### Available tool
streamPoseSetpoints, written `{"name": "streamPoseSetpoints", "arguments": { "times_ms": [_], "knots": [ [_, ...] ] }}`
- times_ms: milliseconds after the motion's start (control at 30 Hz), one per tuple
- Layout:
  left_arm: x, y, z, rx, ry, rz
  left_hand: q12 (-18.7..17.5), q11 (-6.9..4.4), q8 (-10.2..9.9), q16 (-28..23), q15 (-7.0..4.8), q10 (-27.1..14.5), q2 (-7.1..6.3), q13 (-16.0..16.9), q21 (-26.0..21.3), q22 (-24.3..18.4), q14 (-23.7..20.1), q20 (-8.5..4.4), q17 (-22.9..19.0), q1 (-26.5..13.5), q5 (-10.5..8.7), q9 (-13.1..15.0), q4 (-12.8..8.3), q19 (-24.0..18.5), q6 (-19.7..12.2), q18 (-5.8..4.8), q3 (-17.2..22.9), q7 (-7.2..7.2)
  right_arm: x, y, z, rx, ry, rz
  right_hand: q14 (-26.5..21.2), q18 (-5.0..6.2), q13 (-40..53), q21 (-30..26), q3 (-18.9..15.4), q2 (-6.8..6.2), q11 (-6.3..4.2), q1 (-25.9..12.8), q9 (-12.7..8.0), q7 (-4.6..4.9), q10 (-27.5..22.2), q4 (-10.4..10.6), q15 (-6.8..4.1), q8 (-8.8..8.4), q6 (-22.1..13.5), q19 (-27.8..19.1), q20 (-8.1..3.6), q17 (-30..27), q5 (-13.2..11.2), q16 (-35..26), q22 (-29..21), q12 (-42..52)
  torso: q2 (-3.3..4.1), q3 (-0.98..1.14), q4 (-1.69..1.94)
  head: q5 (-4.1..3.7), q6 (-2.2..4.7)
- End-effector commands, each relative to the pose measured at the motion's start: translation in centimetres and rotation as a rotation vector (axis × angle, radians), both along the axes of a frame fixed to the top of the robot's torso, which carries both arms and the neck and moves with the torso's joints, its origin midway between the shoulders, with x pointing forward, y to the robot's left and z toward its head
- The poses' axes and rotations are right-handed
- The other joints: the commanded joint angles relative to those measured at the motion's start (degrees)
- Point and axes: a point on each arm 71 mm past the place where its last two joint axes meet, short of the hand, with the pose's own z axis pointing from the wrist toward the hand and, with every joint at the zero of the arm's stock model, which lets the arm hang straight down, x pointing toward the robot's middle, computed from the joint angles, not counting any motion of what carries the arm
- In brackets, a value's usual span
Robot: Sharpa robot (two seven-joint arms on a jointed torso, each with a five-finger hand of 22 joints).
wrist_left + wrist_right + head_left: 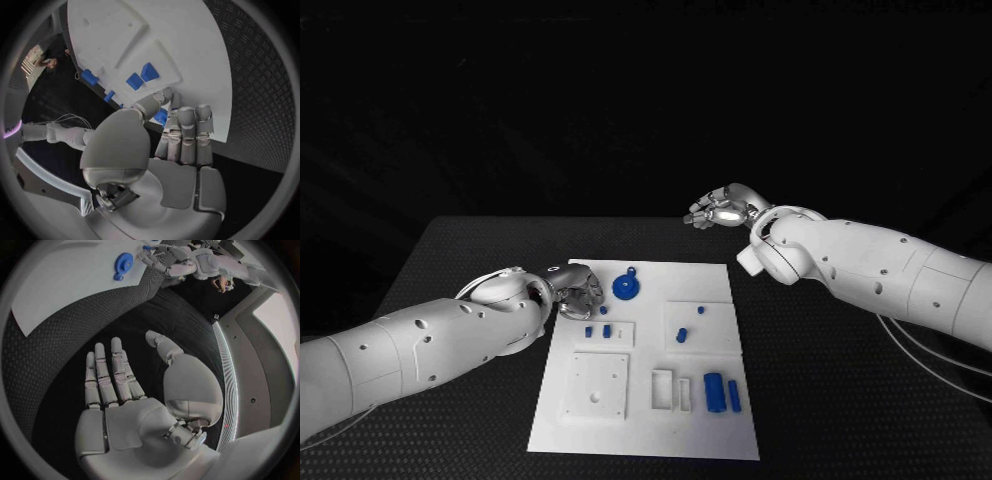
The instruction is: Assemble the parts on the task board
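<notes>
I judged the blue gear [627,288] near the board's [718,440] far edge light, stiff, slick, best pinched at its rim; left hand [571,288] beside it, grip unclear; right hand [134,405] empty, spread.

The white task board [596,425] is laid flat mid-table; small blue parts [720,391] and a blue gear [627,288] are spread on it.

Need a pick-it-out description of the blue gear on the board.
Start at the white task board on the black table. Near its far edge, just beside the left robot hand, lies the blue gear. It is round, toothed and one of the larger blue pieces; the others are blocks and pegs.
</notes>
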Motion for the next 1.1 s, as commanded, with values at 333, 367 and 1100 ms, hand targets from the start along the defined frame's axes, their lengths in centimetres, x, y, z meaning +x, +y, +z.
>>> {"name": "streamPoseSetpoints", "arguments": {
  "times_ms": [333,367,1100],
  "knots": [
    [1.6,3.0,2.5,-0.223,-0.073,0.164,1.75,0.16,5.77,-5.95,0.06,0.19,-1.07,0.88,-3.75,-0.25,-3.51,-1.69,-3.35,0.84,-1.83,2.17,1.65,-4.21,4.97,-0.54,4.35,0.79,-1.6,0.8,-0.6,-0.181,-0.051,0.174,5.02,2.03,-0.9,0.13,6.79,2.52,1.13,6.45,-0.17,-0.83,-0.14,-3.4,-2.43,1.56,3.08,6.49,0.02,0.21,-8.58,3.02,0.71,0.21,0.01,0.08,-0.03,0.25,0.67],
    [1.9,3.5,3.0,-0.267,-0.069,0.192,1.95,0.15,5.98,-6.18,0.06,0.08,-1.3,0.95,-3.83,-0.22,-3.45,-1.75,-3.48,0.59,-2.41,2.22,1.87,-4.15,4.93,-0.62,4.4,0.77,-1.9,0.8,-0.8,-0.206,-0.053,0.195,6.0,2.39,-1.13,0.19,8.24,2.57,0.91,6.78,-0.16,-1.12,1.46,-3.61,-2.85,1.85,3.73,7.5,0.04,0.12,-9.14,3.2,0.9,-1.71,0.0,0.05,0.04,0.19,0.76],
    [1.0,6.6,6.2,-1.134,0.268,0.39,-0.49,3.65,7.04,-32.26,7.63,-8.83,0.23,-3.22,-15.56,-3.78,-10.1,5.04,-12.74,-9.02,-6.1,0.7,4.75,-11.73,-0.79,-0.32,-4.6,1.93,-7.4,-0.2,-3.1,-0.651,-0.188,0.433,18.5,5.7,-0.76,3.47,7.39,1.79,-1.04,7.66,0.21,-3.17,13.14,-4.16,-8.44,3.58,8.34,19.69,-1.3,2.03,-11.28,7.24,2.81,-13.53,0.01,0.02,0.04,-1.06,1.33]
  ]
}}
